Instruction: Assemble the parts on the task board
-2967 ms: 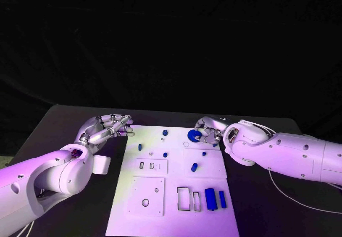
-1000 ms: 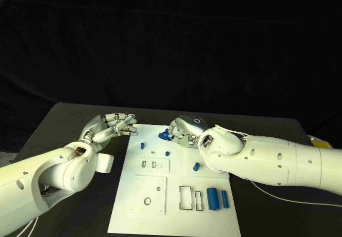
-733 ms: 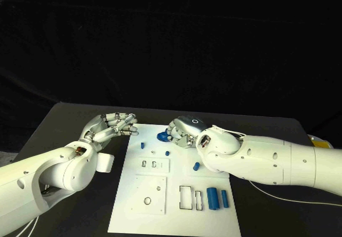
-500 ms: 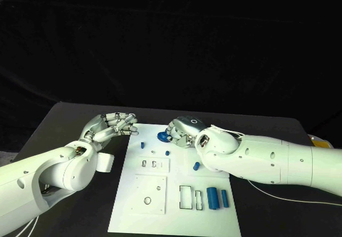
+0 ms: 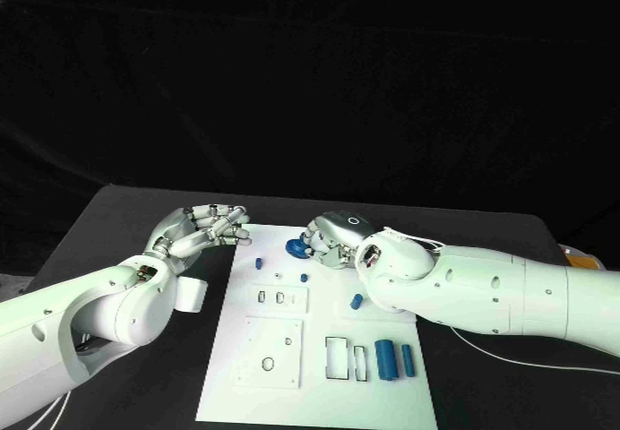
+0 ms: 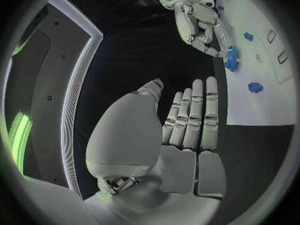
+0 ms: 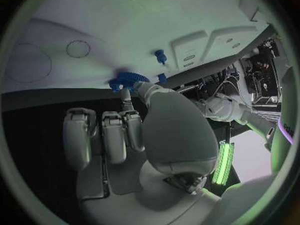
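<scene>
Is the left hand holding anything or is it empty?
Empty. The left hand sits beside the task board, fingers apart, nothing between them.

In your left wrist view, the left silver robot hand (image 6: 187,130) lies with its fingers straight and side by side above the black worktop (image 6: 144,50), holding nothing. Beyond it, the right silver robot hand (image 6: 199,25) pinches a small blue toothed part (image 6: 232,59) at the edge of the flat white task board (image 6: 262,92). You can see other small blue parts (image 6: 255,87) lying on that board.
</scene>
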`<state>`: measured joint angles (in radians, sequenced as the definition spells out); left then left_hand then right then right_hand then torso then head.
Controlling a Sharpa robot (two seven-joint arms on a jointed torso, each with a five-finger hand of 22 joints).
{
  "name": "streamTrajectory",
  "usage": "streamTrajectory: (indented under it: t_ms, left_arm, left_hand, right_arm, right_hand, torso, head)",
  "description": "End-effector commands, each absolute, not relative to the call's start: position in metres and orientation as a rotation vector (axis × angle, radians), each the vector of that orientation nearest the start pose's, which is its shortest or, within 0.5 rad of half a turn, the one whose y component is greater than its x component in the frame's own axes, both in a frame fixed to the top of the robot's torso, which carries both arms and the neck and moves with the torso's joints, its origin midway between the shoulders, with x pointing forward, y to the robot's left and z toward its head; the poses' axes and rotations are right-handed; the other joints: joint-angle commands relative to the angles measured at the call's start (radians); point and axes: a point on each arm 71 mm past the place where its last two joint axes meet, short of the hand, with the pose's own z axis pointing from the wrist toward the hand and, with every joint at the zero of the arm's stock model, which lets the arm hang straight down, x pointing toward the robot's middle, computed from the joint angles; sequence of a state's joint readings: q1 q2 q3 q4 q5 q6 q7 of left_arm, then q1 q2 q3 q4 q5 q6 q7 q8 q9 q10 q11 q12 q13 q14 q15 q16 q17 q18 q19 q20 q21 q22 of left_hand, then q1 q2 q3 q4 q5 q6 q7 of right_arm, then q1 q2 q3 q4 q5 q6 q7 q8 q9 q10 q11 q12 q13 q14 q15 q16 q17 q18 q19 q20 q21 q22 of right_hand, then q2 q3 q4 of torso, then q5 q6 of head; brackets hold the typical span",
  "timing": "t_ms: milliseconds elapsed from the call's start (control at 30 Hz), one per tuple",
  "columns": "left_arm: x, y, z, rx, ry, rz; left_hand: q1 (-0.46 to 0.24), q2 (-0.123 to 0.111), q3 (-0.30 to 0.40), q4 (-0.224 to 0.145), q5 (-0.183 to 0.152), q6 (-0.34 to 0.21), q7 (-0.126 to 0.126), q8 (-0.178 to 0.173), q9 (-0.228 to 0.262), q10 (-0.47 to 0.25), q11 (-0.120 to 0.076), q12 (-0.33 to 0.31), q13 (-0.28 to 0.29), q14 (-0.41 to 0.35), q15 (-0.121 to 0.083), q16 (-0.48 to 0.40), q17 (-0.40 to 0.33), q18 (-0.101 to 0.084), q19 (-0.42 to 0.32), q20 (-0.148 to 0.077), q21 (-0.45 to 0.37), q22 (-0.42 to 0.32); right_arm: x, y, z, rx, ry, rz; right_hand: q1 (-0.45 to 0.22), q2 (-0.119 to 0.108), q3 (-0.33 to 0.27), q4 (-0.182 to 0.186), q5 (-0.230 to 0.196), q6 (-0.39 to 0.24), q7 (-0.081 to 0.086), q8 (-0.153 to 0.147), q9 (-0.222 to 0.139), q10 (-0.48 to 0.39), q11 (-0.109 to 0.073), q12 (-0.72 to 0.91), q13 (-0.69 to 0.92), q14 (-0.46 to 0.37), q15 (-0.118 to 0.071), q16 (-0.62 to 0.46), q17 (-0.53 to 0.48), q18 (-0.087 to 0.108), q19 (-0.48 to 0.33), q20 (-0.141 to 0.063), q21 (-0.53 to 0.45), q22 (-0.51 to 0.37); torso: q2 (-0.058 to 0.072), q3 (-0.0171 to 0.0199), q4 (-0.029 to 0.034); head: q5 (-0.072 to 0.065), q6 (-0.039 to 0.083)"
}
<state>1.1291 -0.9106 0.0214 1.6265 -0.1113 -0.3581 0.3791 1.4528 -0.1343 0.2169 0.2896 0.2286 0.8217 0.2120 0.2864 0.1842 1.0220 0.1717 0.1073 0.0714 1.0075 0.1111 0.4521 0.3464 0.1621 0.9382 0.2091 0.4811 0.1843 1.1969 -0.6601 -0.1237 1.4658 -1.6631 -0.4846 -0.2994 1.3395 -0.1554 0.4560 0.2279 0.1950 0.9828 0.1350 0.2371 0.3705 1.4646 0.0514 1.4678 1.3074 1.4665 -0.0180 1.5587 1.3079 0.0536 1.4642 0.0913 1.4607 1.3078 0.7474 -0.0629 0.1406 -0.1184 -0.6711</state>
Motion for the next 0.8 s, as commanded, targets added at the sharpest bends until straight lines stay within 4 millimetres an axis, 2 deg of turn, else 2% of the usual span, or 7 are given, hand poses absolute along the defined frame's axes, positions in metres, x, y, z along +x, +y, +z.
streamTrajectory:
  t_ms: [33, 133, 267, 400, 800]
  left_arm:
    - [0.4656, 0.2109, -0.1783, -1.046, 1.435, -1.55]
    - [0.4657, 0.211, -0.1784, -1.046, 1.436, -1.549]
    - [0.4657, 0.211, -0.1785, -1.047, 1.437, -1.549]
    - [0.4658, 0.2109, -0.1786, -1.047, 1.437, -1.55]
    - [0.466, 0.2106, -0.1789, -1.048, 1.442, -1.55]
  left_hand:
    - [-0.004, -0.004, 0.005, -0.003, -0.006, -0.009, 0.019, -0.006, 0.001, -0.01, 0.001, -0.004, -0.001, -0.007, 0.002, 0.004, 0.002, 0.019, -0.004, 0.0, 0.006, 0.001]
    - [-0.004, -0.004, 0.005, -0.003, -0.006, -0.009, 0.019, -0.006, 0.001, -0.01, 0.001, -0.004, -0.001, -0.007, 0.002, 0.004, 0.002, 0.019, -0.004, 0.0, 0.006, 0.001]
    - [-0.004, -0.004, 0.005, -0.003, -0.006, -0.009, 0.019, -0.006, 0.001, -0.01, 0.001, -0.005, -0.001, -0.007, 0.003, 0.004, 0.002, 0.019, -0.004, 0.0, 0.006, 0.001]
    - [-0.004, -0.004, 0.005, -0.003, -0.006, -0.009, 0.019, -0.006, 0.001, -0.01, 0.001, -0.005, -0.001, -0.007, 0.003, 0.004, 0.002, 0.019, -0.004, 0.0, 0.006, 0.001]
    - [-0.004, -0.003, 0.005, -0.003, -0.006, -0.01, 0.02, -0.007, 0.001, -0.011, 0.002, -0.005, -0.001, -0.008, 0.003, 0.004, 0.003, 0.019, -0.005, 0.001, 0.006, 0.002]
  right_arm:
    - [0.4783, -0.129, -0.2092, -0.252, 1.543, 0.56]
    - [0.4776, -0.1288, -0.2085, -0.245, 1.537, 0.568]
    - [0.477, -0.1286, -0.2075, -0.234, 1.528, 0.573]
    - [0.4774, -0.1282, -0.2076, -0.228, 1.528, 0.573]
    - [0.4798, -0.1272, -0.2076, -0.209, 1.524, 0.571]
  right_hand:
    - [-0.022, -0.009, -0.001, 0.006, -0.018, -0.007, -0.003, -0.008, 0.001, 0.041, -0.002, 0.0, 0.17, 0.099, -0.002, 0.007, 0.238, -0.018, 0.019, -0.005, 0.0, 0.131]
    - [-0.043, -0.022, -0.008, 0.013, -0.041, -0.023, 0.004, -0.022, -0.003, 0.039, 0.004, -0.004, 0.167, 0.099, 0.003, 0.007, 0.238, -0.018, 0.019, -0.002, 0.0, 0.131]
    - [-0.077, -0.04, -0.032, 0.03, -0.041, -0.03, 0.009, -0.031, -0.003, 0.036, 0.009, -0.007, 0.165, 0.099, 0.008, 0.007, 0.239, -0.017, 0.018, 0.004, -0.002, 0.131]
    - [-0.084, -0.047, -0.045, 0.034, -0.042, -0.042, 0.011, -0.039, -0.004, 0.033, 0.011, -0.012, 0.161, 0.1, 0.011, 0.007, 0.241, -0.017, 0.017, 0.006, -0.003, 0.13]
    - [-0.086, -0.047, -0.055, 0.038, -0.041, -0.056, 0.016, -0.048, -0.005, 0.027, 0.015, -0.018, 0.155, 0.099, 0.014, 0.007, 0.239, -0.016, 0.014, 0.009, -0.007, 0.126]
  torso:
    - [0.0, 0.0004, -0.0002]
    - [0.0, 0.0004, 0.0002]
    - [0.0, 0.0002, 0.0001]
    - [0.0, -0.0002, 0.0001]
    - [0.0, -0.0006, 0.0014]
  head:
    - [0.001, 0.0]
    - [0.002, 0.001]
    - [0.004, 0.0]
    - [0.003, 0.001]
    - [0.003, 0.002]
